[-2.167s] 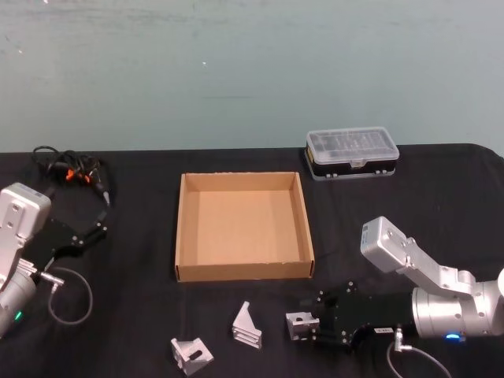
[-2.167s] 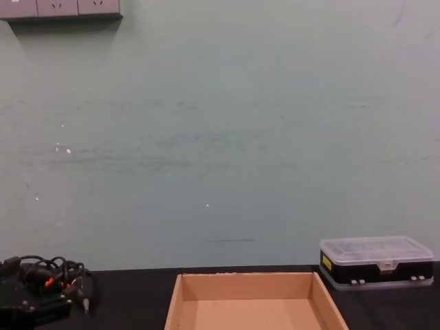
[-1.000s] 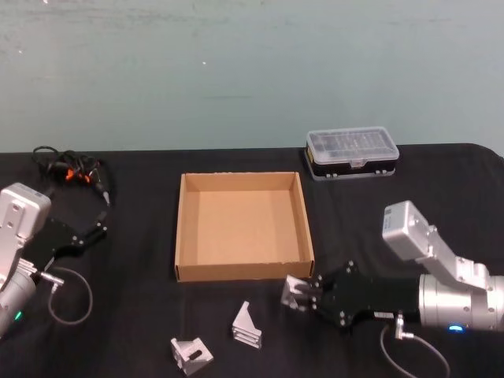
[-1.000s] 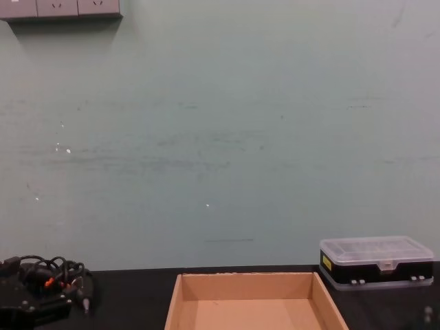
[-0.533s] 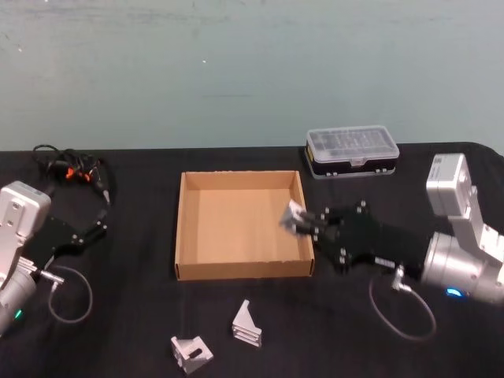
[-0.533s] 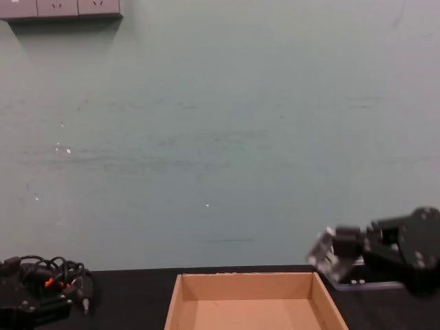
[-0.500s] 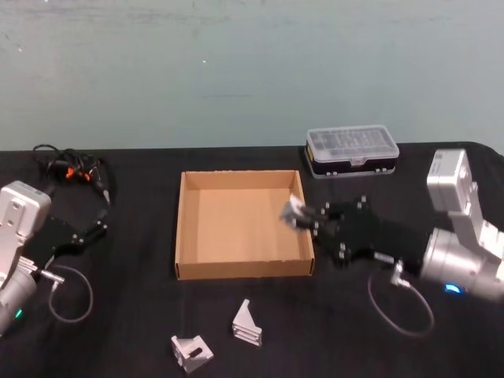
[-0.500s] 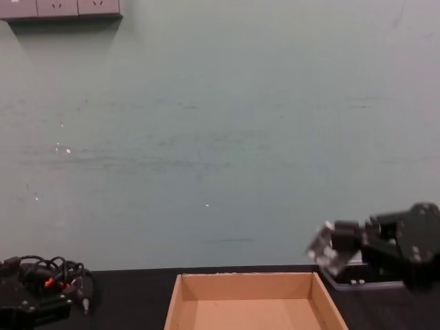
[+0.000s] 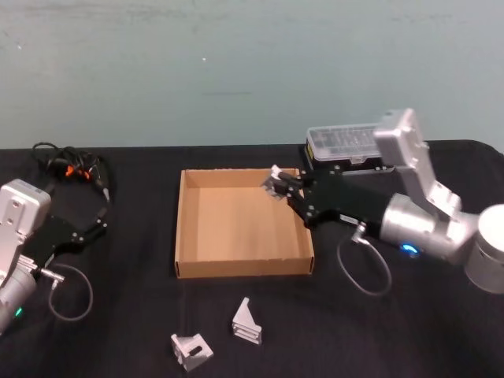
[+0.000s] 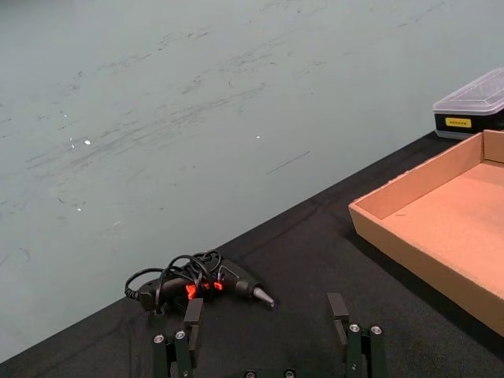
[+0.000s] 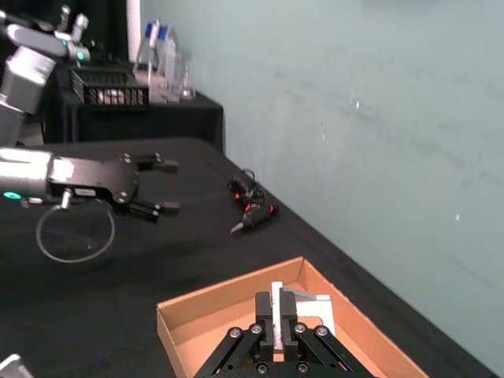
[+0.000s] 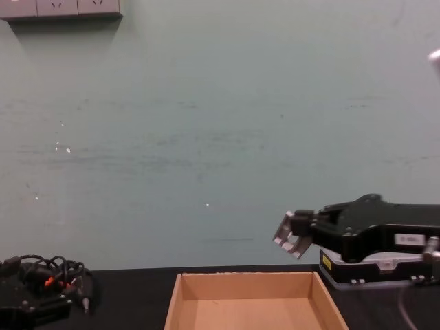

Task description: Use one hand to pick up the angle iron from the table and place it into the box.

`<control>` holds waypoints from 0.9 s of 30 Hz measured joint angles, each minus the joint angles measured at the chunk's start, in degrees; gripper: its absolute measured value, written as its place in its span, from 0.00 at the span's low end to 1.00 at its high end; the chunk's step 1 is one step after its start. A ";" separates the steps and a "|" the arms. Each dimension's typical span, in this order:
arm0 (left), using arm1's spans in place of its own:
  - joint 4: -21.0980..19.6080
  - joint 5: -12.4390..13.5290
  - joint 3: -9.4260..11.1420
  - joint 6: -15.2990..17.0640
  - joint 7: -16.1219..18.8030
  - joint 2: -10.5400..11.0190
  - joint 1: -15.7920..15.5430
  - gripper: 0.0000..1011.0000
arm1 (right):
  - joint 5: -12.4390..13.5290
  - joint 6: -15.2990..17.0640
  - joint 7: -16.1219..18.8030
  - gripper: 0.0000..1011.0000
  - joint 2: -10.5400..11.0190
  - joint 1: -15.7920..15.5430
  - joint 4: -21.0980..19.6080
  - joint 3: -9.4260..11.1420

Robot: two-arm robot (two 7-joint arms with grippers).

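One angle iron (image 12: pixel 287 240) is pinched tight in your right gripper (image 9: pixel 283 189), up over the far right corner of the cardboard box (image 9: pixel 244 272) so it can drop inside, while your left gripper (image 9: pixel 98 222) lies open at the left side of the table (image 9: pixel 394 331).

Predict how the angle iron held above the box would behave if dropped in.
Probably rigid: the angle iron shows no sag in the right gripper. Likely heavy for its size, looking like bare metal. Its flat faces suggest it would land in the box without rolling.
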 joint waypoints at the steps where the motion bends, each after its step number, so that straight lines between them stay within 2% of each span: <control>1: 0.00 0.00 0.00 0.00 0.00 0.00 0.00 0.99 | -0.18 0.74 0.02 0.07 -0.34 0.57 0.54 -0.26; 8: 0.00 0.00 0.00 0.00 0.00 0.00 0.00 0.99 | -1.06 9.26 1.88 0.07 -3.36 7.61 6.17 -3.83; 12: 0.00 0.00 0.00 0.00 0.00 0.00 0.00 0.99 | -1.52 12.90 3.11 0.07 -4.55 10.95 8.84 -5.73; 21: 0.00 0.00 0.00 0.00 0.00 0.00 0.00 0.99 | -1.17 20.98 5.51 0.07 -6.99 16.72 15.12 -9.41; 27: 0.00 0.00 0.00 0.00 0.00 0.00 0.00 0.99 | -1.15 23.42 6.71 0.07 -7.91 18.57 18.34 -11.45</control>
